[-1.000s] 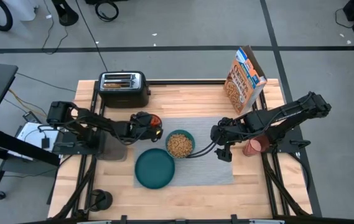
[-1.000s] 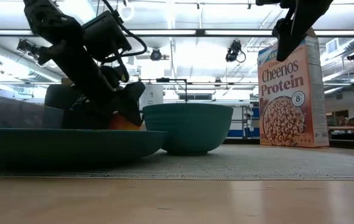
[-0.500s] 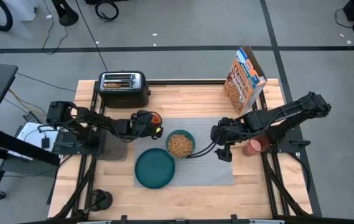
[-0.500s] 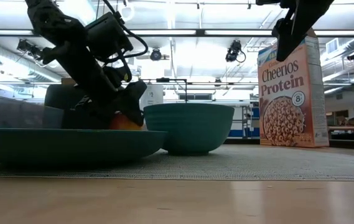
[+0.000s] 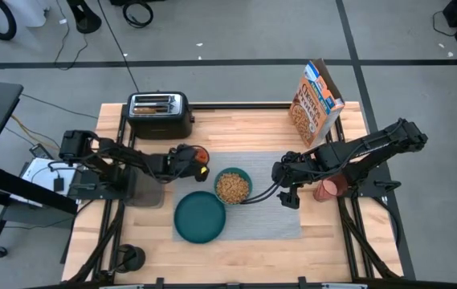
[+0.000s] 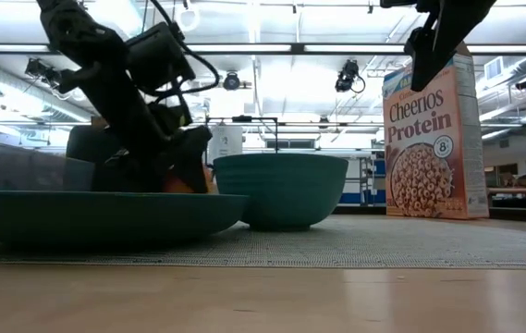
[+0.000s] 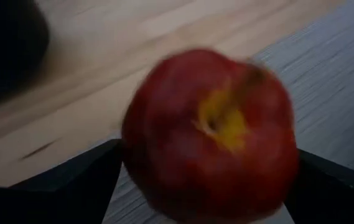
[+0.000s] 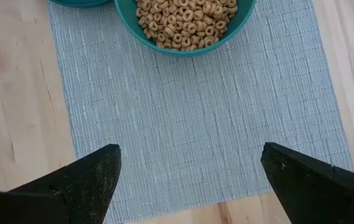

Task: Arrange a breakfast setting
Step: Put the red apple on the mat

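At the mat's [image 5: 268, 213] far-left corner the left pincer [image 5: 199, 162] straddles the fruit [image 7: 211, 134], fingers wide on either side, not squeezing; a round fruit let go on that edge could roll onto bare tabletop [image 5: 236, 128] or get nudged as the arm backs off. The bowl [image 5: 233, 186] sits mid-mat, plate [image 5: 200, 217] nearer. The right pincer [image 5: 286, 189] hovers wide over the mat. The box [image 6: 432, 129] reads "Cheerios Protein".

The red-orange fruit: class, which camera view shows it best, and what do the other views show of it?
The left wrist view: the red-orange fruit fills the picture between the left gripper's fingers. The high view shows a small spot at the placemat corner; the low view an orange sliver; the right wrist view nothing.
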Robot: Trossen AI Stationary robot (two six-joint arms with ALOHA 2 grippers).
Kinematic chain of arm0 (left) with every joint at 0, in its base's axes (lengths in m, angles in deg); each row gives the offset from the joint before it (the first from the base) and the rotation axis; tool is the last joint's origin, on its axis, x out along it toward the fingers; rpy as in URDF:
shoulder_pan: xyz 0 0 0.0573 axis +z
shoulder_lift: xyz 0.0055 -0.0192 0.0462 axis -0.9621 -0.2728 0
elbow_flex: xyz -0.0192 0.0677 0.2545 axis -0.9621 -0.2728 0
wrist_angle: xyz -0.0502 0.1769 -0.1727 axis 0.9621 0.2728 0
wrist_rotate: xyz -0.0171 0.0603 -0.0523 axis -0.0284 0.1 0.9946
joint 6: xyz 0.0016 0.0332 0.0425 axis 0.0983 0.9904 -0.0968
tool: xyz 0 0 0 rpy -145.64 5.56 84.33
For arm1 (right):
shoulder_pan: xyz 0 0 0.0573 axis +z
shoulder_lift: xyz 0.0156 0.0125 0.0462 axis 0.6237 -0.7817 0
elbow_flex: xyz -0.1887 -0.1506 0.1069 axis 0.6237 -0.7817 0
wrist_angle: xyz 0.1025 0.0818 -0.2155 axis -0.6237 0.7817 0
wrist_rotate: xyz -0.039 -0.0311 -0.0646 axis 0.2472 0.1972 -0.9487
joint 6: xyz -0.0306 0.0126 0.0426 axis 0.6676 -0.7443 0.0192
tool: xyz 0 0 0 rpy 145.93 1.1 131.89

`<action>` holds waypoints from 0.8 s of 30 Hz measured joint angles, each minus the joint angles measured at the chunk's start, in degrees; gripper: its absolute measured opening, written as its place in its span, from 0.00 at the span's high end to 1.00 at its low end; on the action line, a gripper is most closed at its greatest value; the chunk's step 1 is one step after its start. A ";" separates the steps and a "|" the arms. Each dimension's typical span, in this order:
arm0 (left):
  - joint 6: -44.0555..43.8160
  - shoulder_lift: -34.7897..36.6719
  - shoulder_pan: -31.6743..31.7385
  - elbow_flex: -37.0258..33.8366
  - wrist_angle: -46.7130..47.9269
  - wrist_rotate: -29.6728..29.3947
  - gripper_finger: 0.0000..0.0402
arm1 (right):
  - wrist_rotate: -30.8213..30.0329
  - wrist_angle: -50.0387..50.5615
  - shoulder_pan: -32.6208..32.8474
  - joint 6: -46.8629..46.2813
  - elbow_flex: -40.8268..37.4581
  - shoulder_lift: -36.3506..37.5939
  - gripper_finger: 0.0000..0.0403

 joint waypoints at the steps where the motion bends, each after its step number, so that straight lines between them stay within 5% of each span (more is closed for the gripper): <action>1: -0.14 -0.02 0.02 -0.08 0.66 0.44 0.03 | -0.01 0.00 0.00 -0.01 0.00 0.00 0.03; 24: -1.50 3.07 -0.39 -0.06 3.20 3.95 0.03 | 1.47 0.37 0.00 -0.93 0.00 0.00 0.03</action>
